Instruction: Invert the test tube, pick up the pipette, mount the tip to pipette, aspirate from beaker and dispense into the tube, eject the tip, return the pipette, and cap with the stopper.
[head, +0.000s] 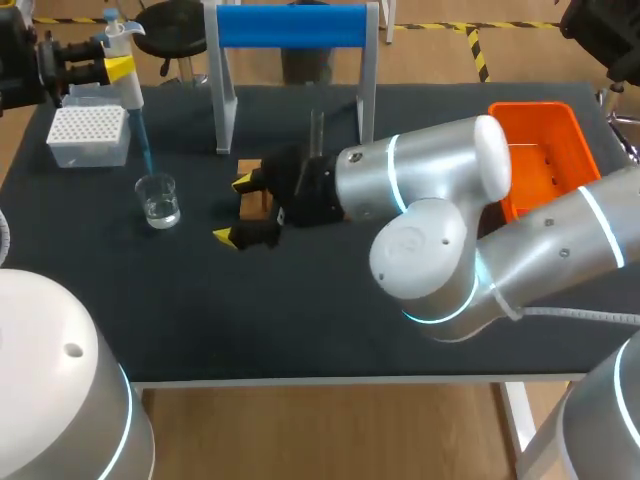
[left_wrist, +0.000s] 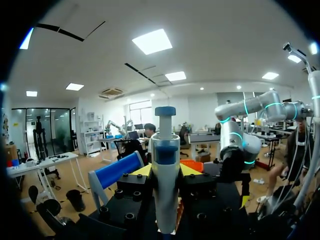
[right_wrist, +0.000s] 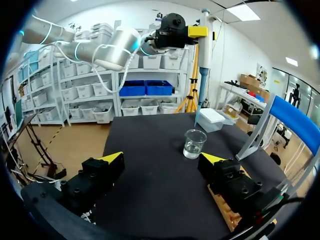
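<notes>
My left gripper (head: 105, 68) at the table's far left is shut on the white and blue pipette (head: 128, 75), held upright. Its blue tip (head: 143, 145) hangs just over the glass beaker (head: 158, 200), which holds clear liquid. In the left wrist view the pipette (left_wrist: 165, 150) stands between my left gripper's (left_wrist: 166, 172) fingers. My right gripper (head: 240, 210) is open low over the middle of the table, one finger above a wooden rack (head: 256, 196). A clear test tube (head: 317, 132) stands upright just behind it. In the right wrist view my right gripper (right_wrist: 162, 159) faces the beaker (right_wrist: 194, 144) and pipette (right_wrist: 204, 55).
A white tip box (head: 88, 135) sits at the far left beside the beaker. A stand with a blue bar (head: 292, 25) rises at the back middle. An orange bin (head: 540, 140) is at the right. The wooden rack (right_wrist: 227, 210) lies under my right gripper's one finger.
</notes>
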